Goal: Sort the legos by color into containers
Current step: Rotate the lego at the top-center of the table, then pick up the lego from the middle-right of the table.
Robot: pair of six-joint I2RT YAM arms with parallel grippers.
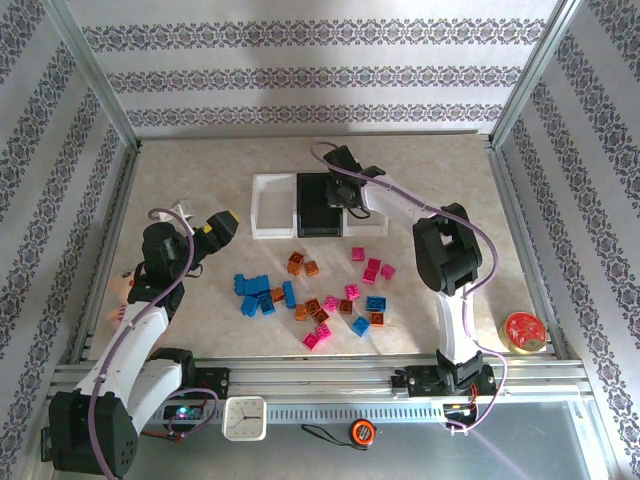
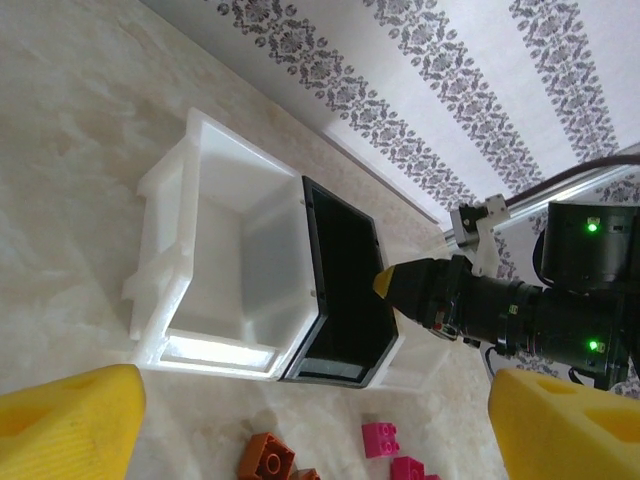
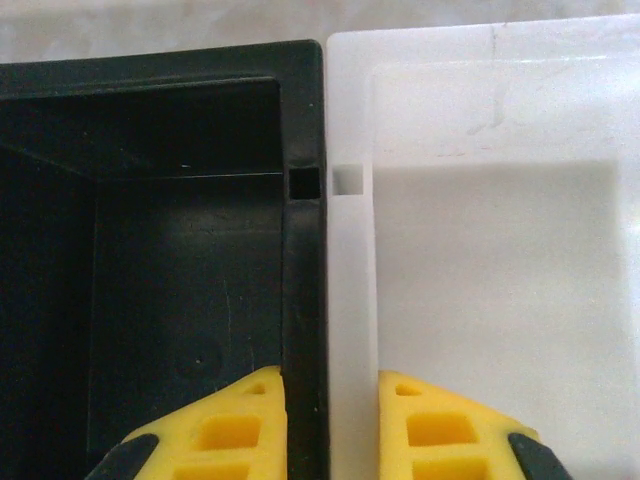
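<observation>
**Right fingers clamping bin wall; left fingers standing apart**

Right gripper (image 3: 328, 378) is reaching down onto the bins (image 1: 272, 234); its fingers (image 3: 240, 430) are pinching the joined walls together, with the black bin (image 3: 150, 280) lying outside one finger and a white bin (image 3: 500, 300) outside the other. Left gripper (image 2: 310, 400) is hanging above the table (image 2: 90, 130), its fingers (image 2: 70, 425) spread wide; the bins are sitting ahead of its tips. Legos (image 1: 313, 306) are lying loose on the table, near the left fingers and well short of the right ones; an orange lego (image 2: 268, 458) and a pink lego (image 2: 380, 438) are showing low between the left fingers.
</observation>
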